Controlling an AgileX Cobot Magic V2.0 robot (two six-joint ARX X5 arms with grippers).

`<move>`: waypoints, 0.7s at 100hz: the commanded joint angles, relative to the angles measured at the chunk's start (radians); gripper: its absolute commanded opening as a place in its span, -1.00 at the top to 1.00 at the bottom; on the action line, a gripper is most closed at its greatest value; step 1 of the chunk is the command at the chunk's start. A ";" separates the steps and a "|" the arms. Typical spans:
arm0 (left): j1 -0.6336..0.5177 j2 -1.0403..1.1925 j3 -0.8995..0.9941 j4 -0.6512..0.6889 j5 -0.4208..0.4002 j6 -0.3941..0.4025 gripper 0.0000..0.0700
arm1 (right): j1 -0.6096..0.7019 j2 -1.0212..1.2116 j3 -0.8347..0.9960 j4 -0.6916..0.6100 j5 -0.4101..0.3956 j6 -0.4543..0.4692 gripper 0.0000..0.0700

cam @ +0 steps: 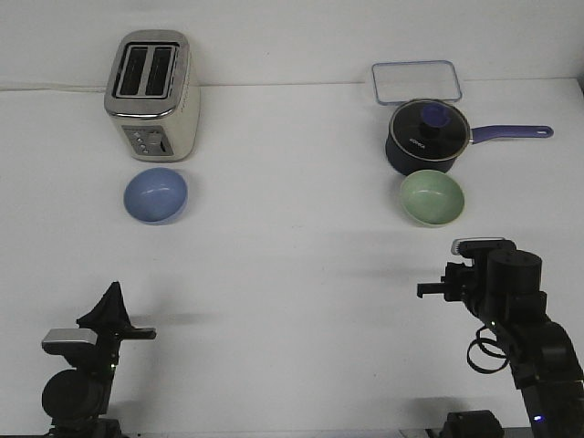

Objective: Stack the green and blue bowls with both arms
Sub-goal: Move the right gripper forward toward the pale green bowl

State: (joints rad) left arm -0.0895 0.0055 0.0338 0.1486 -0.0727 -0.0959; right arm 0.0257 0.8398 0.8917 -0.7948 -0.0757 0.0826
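The light periwinkle blue bowl (pixel 156 195) sits upright on the white table at the left, just in front of the toaster. The pale mint green bowl (pixel 432 198) sits upright at the right, touching or almost touching the front of the navy saucepan. Both bowls are empty and far apart. My left gripper (pixel 113 290) is low at the near left, well short of the blue bowl; its fingers meet in a point and hold nothing. My right gripper (pixel 427 290) is at the near right, short of the green bowl; its fingers hold nothing, but are seen end-on and are too small to read as open or shut.
A silver two-slot toaster (pixel 152 97) stands at the back left. A dark navy saucepan (pixel 426 137) with a glass lid has its handle (pixel 514 132) pointing right. A clear rectangular lid or tray (pixel 415 82) lies behind the saucepan. The table (pixel 292 265) is white.
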 commanded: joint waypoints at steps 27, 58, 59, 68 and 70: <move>-0.001 -0.002 -0.019 0.010 0.002 -0.002 0.96 | 0.000 0.011 0.013 -0.008 0.001 0.007 -0.29; -0.001 -0.002 -0.019 0.010 0.002 -0.002 0.96 | -0.002 0.024 0.035 -0.018 0.031 0.022 -0.46; -0.001 -0.002 -0.019 0.010 0.002 -0.002 0.96 | -0.003 0.027 0.039 -0.016 0.034 0.022 -0.46; -0.001 -0.002 -0.019 0.010 0.002 -0.002 0.96 | -0.024 0.068 0.085 -0.009 0.060 0.019 -0.45; -0.001 -0.002 -0.019 0.010 0.002 -0.002 0.96 | -0.030 0.082 0.098 -0.008 0.061 0.018 -0.45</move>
State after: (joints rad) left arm -0.0895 0.0055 0.0338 0.1486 -0.0727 -0.0959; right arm 0.0097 0.8848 0.9443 -0.8223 -0.0238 0.0872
